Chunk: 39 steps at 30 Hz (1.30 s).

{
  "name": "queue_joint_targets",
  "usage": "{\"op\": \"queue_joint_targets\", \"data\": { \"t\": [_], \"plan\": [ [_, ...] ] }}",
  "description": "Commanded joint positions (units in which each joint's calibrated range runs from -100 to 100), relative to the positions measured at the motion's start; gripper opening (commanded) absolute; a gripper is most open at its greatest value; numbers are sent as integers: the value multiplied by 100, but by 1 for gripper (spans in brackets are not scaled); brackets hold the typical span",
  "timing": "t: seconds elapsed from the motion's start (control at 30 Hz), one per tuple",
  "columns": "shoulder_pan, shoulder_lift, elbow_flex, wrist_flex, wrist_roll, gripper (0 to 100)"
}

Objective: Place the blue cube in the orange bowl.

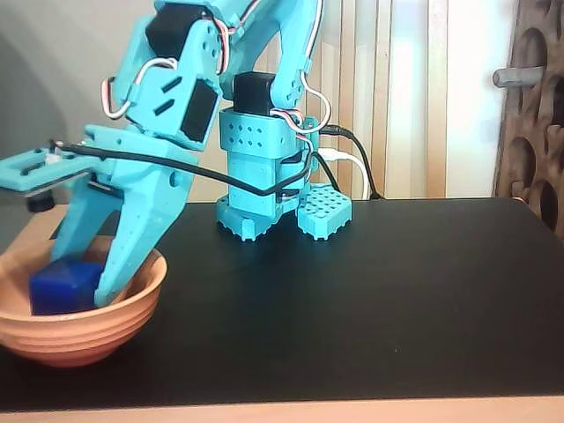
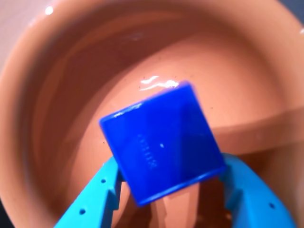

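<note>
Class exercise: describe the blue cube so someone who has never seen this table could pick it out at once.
Start at the black table and find the ridged orange bowl at the left edge of the fixed view. Inside it, between the turquoise gripper fingers, sits the blue cube. It is deep blue, far darker than the light turquoise arm parts.

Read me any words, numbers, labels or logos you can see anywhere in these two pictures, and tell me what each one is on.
None can be read.
Blue cube: a short raised or stamped mark on its top face in the wrist view, too blurred to read.
Orange bowl, gripper, black table: no text or logo shows.
</note>
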Motion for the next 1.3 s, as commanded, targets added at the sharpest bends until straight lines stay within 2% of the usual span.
{"op": "queue_joint_targets", "data": {
  "t": [0.0,0.1,0.3,0.87,1.27],
  "plan": [
    [-65,-166,-62,-42,0,25],
    [-45,-183,-62,-42,10,25],
    [-55,-183,-89,-42,-11,32],
    [-55,-251,-98,-103,-16,32],
    [-25,-1427,-43,-42,-16,32]
  ]
}}
